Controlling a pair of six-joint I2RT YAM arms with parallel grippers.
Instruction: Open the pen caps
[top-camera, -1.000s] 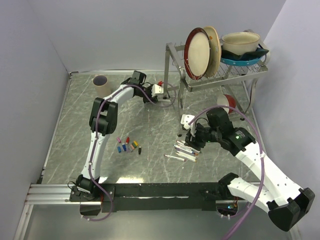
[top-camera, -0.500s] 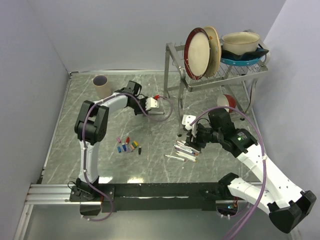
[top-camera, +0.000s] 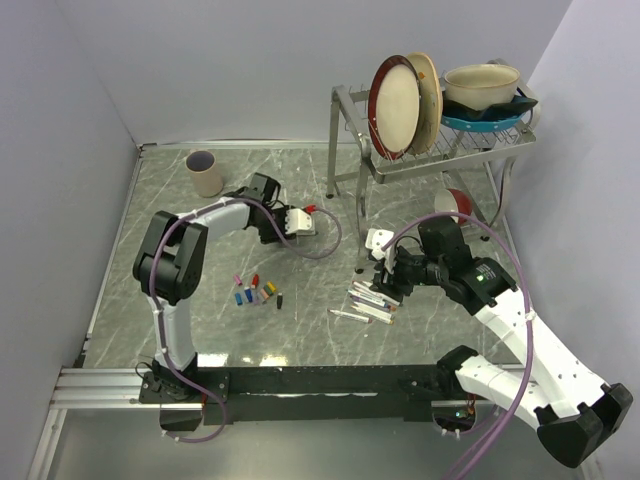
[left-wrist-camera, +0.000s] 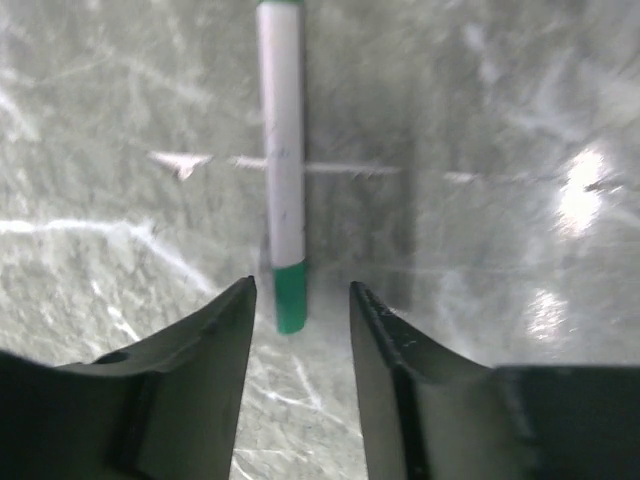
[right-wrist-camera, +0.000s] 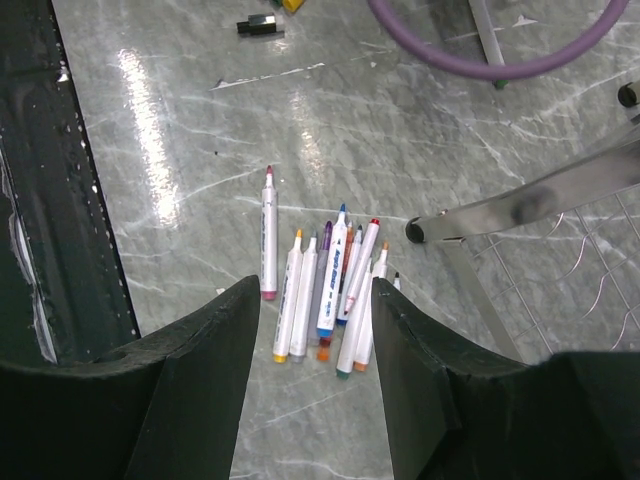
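A white pen (left-wrist-camera: 280, 150) with a green cap (left-wrist-camera: 290, 295) on its near end lies on the marble table. My left gripper (left-wrist-camera: 300, 290) is open, its tips on either side of that cap without touching it. In the top view the left gripper (top-camera: 300, 222) is mid-table, left of the rack. Several loose pen caps (top-camera: 256, 290) lie in a small heap nearer the front. My right gripper (right-wrist-camera: 314, 285) hangs open and empty above a bundle of uncapped pens (right-wrist-camera: 330, 290); in the top view the right gripper (top-camera: 385, 275) is just above those pens (top-camera: 370, 302).
A metal dish rack (top-camera: 350, 150) with plates and bowls stands at the back right, one leg (right-wrist-camera: 425, 231) close to the pens. A beige cup (top-camera: 205, 172) is at the back left. A red-and-white bowl (top-camera: 455, 203) sits under the rack. A purple cable (right-wrist-camera: 480, 65) loops nearby.
My left gripper has pulled back from the rack leg toward the table's middle, and its jaws have opened, leaving the green-capped pen free. The right arm has stayed put.
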